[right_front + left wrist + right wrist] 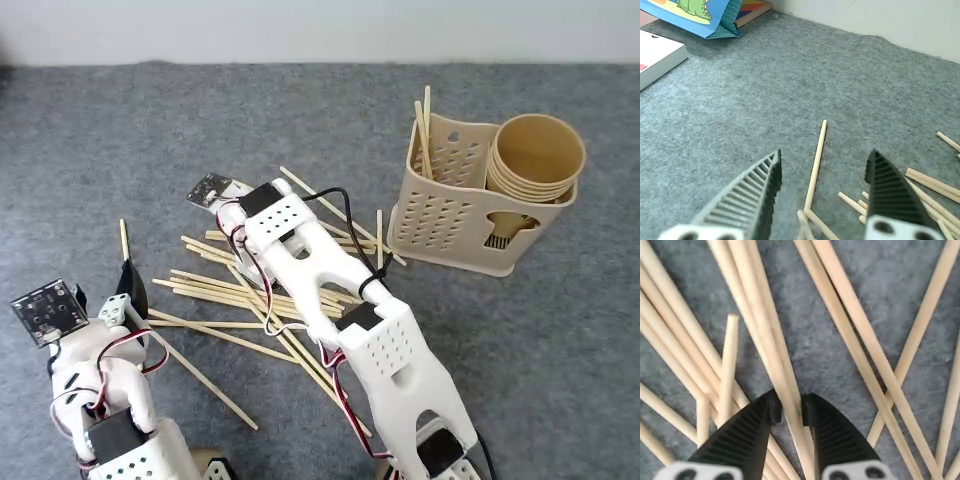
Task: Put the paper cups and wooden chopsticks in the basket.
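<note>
High view is showing the right arm (pixel 330 290) stretching from 6 o'clock toward the centre, its wrist bending down over the loose chopsticks (pixel 200 285) that are lying scattered just 9 o'clock of centre on the grey surface (pixel 130 130). The left arm (pixel 110 390) is sitting low at 7 o'clock, its tip pointing toward 12. At 2 o'clock the basket (pixel 450 230) is standing upright, carrying a stack of paper cups (pixel 540 150) in its 3 o'clock compartment and a few upright chopsticks (pixel 424 135) in its 9 o'clock compartment. Right wrist view is giving the close detail: the right jaws are pinching a small bunch of chopsticks from the pile, nearly closed around it. Left wrist view is showing the left jaws spread wide and holding nothing, hovering over the surface with a lone chopstick (pixel 816 165) lying ahead between them, and a colourful book (pixel 700 12) and a white box (pixel 655 55) lying farther off.
</note>
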Robot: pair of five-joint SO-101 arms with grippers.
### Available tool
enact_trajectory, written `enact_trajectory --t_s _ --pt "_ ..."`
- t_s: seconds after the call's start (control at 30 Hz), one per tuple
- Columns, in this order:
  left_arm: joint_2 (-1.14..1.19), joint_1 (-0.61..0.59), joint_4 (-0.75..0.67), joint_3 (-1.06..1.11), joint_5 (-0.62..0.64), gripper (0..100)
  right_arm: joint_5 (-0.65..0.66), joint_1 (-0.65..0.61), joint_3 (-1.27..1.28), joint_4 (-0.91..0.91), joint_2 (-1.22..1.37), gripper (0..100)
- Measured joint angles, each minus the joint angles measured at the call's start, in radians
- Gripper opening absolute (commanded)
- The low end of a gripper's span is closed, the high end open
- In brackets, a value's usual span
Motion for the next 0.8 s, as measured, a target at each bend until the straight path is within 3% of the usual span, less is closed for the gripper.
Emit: enact_trajectory --t_s 0.8 --pt "0.0 0.0 0.0 0.0 0.0 26 -0.04 0.091 0.018 0.201 -0.405 0.8"
